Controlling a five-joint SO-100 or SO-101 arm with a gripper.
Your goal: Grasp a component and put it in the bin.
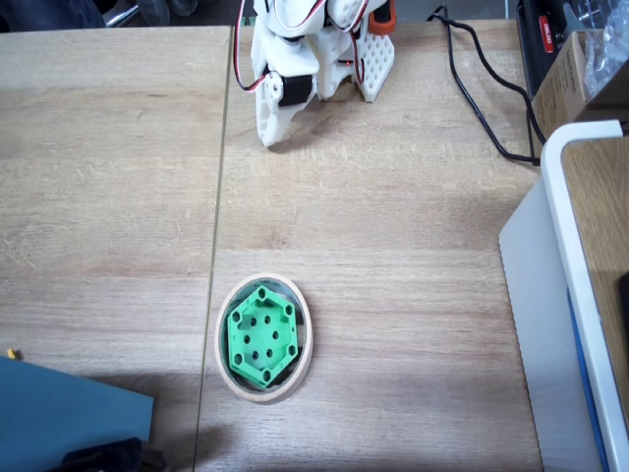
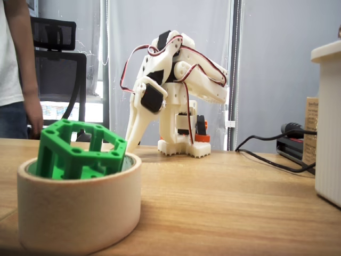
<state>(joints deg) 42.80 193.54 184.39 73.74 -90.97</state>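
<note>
Your wooden bench point(image 1: 393, 246) is the largest thing here, with a seam running down it in the top-down fixed view. At its right edge that view gives you a white-edged box point(image 1: 565, 256); the low side-on fixed view shows the same box as a white wall point(image 2: 326, 122). The arm point(image 2: 176, 80) sits folded at the far end, and its claw point(image 1: 267, 133) points down near the bench, holding nothing; the jaws are shut. A black cable point(image 1: 472, 79) trails off beside it. The low view alone shows you a person's arm point(image 2: 24, 64) and a chair behind. The bin point(image 1: 263, 337) lies well apart from the claw, and the component point(image 1: 261, 334) rests inside it, tilted and rising above the rim point(image 2: 80, 149). No writing is legible.
</note>
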